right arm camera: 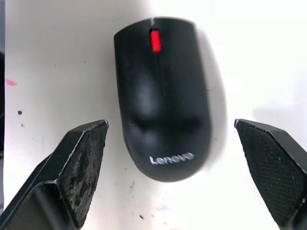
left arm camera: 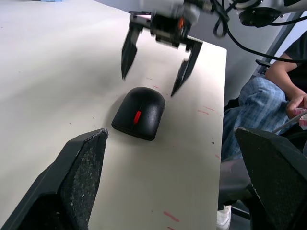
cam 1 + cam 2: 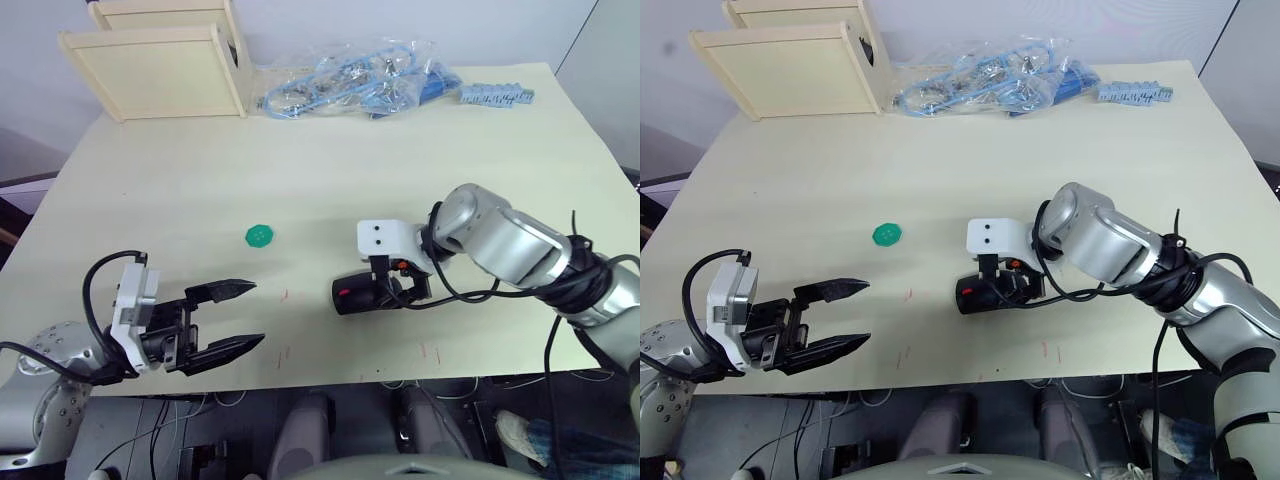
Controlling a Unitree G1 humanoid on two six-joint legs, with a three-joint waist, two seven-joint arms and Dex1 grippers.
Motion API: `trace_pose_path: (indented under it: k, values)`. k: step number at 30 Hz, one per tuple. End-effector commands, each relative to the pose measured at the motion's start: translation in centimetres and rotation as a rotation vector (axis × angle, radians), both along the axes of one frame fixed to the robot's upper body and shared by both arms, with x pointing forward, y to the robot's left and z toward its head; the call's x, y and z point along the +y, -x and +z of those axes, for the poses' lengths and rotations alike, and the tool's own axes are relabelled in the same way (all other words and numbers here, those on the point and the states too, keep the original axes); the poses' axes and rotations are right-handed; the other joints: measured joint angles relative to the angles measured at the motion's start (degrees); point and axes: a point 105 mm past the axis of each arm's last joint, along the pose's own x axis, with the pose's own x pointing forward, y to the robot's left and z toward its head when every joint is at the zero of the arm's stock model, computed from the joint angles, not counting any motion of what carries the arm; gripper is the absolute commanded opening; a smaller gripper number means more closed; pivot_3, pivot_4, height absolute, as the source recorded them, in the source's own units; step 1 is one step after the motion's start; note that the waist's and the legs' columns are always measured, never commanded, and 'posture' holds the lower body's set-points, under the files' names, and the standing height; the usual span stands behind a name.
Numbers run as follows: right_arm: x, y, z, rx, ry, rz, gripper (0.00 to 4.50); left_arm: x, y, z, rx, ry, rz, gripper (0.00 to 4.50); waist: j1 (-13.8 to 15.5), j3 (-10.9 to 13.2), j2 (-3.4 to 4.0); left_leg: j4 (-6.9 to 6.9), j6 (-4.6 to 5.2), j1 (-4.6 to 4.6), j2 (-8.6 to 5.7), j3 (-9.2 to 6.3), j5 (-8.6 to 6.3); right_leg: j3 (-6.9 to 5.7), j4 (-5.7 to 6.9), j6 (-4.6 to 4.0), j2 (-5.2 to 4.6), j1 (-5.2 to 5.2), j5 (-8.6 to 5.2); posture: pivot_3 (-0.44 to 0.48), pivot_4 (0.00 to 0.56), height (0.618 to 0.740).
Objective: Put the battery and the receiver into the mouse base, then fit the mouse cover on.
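Glossy black plastic, the curved oval mouse cover [image 1: 163,100] with its pale Lenovo mark sits fitted on the black mouse base, whose red scroll wheel [image 1: 155,40] shows at the front. The assembled mouse lies on the pale tabletop [image 3: 300,160], near its front edge.

My right end effector [image 2: 156,69] hovers just above the mouse's rear, its 2 fingers spread wide and grasping nothing, the forearm reaching in from the right with the wrist bent down. My left end effector [image 3: 225,318] is also released and empty, held level well to the left, pointing toward the mouse.

The risk I see: the cover may not be fully seated, and lifting away carelessly could brush it and skew it or slide the mouse toward the edge.
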Motion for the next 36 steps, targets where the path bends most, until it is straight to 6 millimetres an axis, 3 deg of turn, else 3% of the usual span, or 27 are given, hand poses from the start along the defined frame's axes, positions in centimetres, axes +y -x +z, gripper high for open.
trace_pose_path:
  k: [1,5,10,12,16,17,20,25,36]
  values:
    - [0.4,0.5,2.4,-0.064,-0.166,0.051,4.43,-0.2,0.1,0.5,-0.031,0.001,-0.01,4.5,0.0,0.0,0.0,0.0,0.0,0.0,0.0,0.0,0.0,-0.01,0.0,0.0,0.0,0.0,0.0,0.0,0.15,0.74]
    - [1.7,1.8,4.0,-0.034,-0.488,0.125,4.43,-0.1,0.1,0.5,-0.033,0.003,-0.006,4.5,0.0,0.0,-0.08,0.0,0.0,0.0,0.0,0.03,0.0,0.02,0.02,0.0,0.0,0.01,0.0,0.0,0.15,0.74]
    - [2.2,1.7,2.9,-0.093,-0.558,0.143,4.43,0.0,0.1,0.6,-0.035,0.004,-0.001,4.5,0.0,0.0,-0.02,0.02,0.0,0.01,0.02,0.04,0.0,0.04,0.05,0.01,0.01,0.01,0.01,0.0,0.15,0.74]
    - [2.3,1.6,2.3,-0.034,-0.577,0.121,4.43,0.0,0.1,0.7,-0.035,0.005,0.0,4.5,0.0,0.0,-0.02,0.02,0.0,0.03,0.01,0.06,0.0,0.04,0.06,0.01,0.01,0.01,0.01,0.0,0.15,0.74]
    - [2.2,1.2,0.9,-0.01,-0.574,0.1,3.52,0.1,0.0,0.8,-0.038,0.006,0.002,4.5,0.0,0.0,-0.02,0.02,-0.02,0.06,0.01,0.03,0.01,0.03,0.07,-0.02,0.03,0.02,0.02,0.0,0.15,0.74]
    - [2.2,1.2,0.5,-0.014,-0.566,0.108,3.05,0.2,0.0,0.8,-0.039,0.006,0.003,4.5,0.0,0.0,-0.02,0.02,-0.02,0.05,0.01,0.04,0.01,0.03,0.07,-0.02,0.03,0.02,0.02,0.0,0.15,0.74]
    - [2.2,1.1,-0.2,0.007,-0.572,0.102,3.05,0.3,0.1,0.8,-0.038,0.005,0.008,4.5,0.0,0.0,-0.02,0.02,-0.02,0.04,0.01,0.06,0.01,0.04,0.05,-0.02,0.03,0.02,0.03,0.0,0.15,0.74]
    - [2.1,0.9,-0.9,0.023,-0.572,0.094,1.51,0.4,0.1,0.8,-0.039,0.004,0.014,4.5,0.0,0.0,-0.02,0.02,-0.02,0.05,0.01,0.05,0.02,0.04,0.07,-0.02,0.04,0.02,0.03,0.0,0.15,0.74]
    - [2.0,0.5,-2.7,0.035,-0.531,0.091,1.51,0.3,-0.1,0.8,-0.043,0.004,0.018,4.5,0.0,0.0,-0.02,0.02,-0.02,0.05,0.01,0.06,0.02,0.04,0.07,-0.02,0.04,0.02,0.03,0.0,0.15,0.74]
